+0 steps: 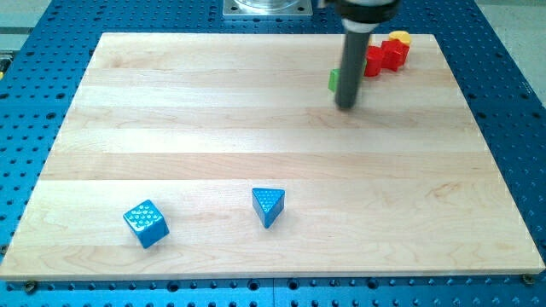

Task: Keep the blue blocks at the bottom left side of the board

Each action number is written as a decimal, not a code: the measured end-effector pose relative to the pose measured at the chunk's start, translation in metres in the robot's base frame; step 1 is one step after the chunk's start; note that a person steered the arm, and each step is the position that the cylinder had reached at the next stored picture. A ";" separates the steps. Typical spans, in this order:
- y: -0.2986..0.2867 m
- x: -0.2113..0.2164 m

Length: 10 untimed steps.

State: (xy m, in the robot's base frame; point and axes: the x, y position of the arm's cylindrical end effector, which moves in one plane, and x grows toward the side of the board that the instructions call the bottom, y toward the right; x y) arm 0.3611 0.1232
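While my tip [345, 106] sits top, blue blocks [146, 223] lie bottom-left.

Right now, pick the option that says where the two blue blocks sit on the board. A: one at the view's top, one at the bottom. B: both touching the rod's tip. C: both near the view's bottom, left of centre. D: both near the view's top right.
C: the blue cube and blue triangular block lie near the view's bottom, far from my tip near the view's top.
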 end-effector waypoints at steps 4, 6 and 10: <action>-0.050 0.168; -0.113 0.183; -0.280 0.210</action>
State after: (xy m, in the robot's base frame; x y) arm 0.5713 -0.1566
